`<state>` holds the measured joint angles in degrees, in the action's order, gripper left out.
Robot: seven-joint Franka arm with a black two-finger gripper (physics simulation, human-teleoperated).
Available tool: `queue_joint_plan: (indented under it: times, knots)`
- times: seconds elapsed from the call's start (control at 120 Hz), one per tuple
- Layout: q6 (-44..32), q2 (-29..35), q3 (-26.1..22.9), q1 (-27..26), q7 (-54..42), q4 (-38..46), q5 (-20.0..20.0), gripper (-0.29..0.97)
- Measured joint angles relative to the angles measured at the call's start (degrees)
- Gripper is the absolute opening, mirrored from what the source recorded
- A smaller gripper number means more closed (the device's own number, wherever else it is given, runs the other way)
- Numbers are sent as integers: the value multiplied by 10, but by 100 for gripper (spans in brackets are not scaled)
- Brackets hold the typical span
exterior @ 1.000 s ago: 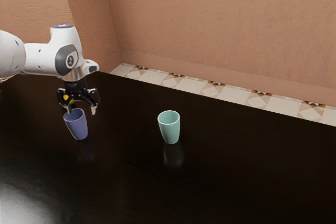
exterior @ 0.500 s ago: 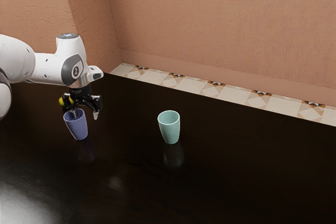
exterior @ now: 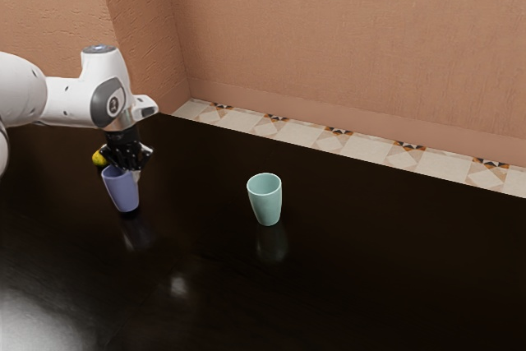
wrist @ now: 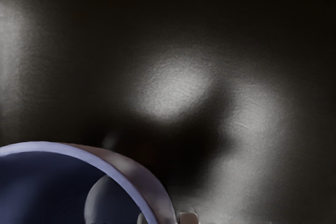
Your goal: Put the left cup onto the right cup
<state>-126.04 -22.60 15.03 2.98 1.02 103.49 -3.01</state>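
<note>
At the exterior view's left, at about nine o'clock of the teal cup point(exterior: 264, 198): the purple cup point(exterior: 120, 190), held just above the dark desk point(exterior: 345, 269) and well apart from its target. Upright or a touch tilted; base just clear of the desk. Directly above it, at twelve o'clock, the white arm point(exterior: 74, 100) with the jaws drawn narrow and set down onto the cup's rim. Judged as the start of the lift, with carry and stacking not yet done. Teal cup upright, mouth open, nothing on or in it.

Just under the hand in the wrist view: the purple rim point(wrist: 123, 166) as a broad lavender arc around a dark blue hollow. Inside that hollow, a grey rounded shape point(wrist: 102, 200), probably one fingertip; just outside the wall, a pale pad point(wrist: 187, 216). Reads as the jaws closed on the cup's wall, one finger within and one without. Beyond the rim, bare glossy desk with soft highlights.

Likely light, stiff and thin-walled, with a smooth and rather slippery surface. Best taken exactly so, by the wall at the rim, with a firm pinch. Prone to swinging or tipping from such a one-sided hold, so worth carrying slowly and level. Tapered body, so likely to nest once centred over the teal mouth.
</note>
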Motion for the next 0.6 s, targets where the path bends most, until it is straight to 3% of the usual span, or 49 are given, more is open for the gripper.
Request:
queue_joint_plan:
  times: [0.225, 0.308, 0.442, 0.6]
  knots:
    - [74, 116, -6, -52, 30, 17, 28, -9]
    - [109, 143, -38, -70, 55, 8, 46, -10]
    - [155, 143, -91, -92, 100, -37, 65, -9]
    - [199, 93, -140, -100, 150, -124, 71, -9]
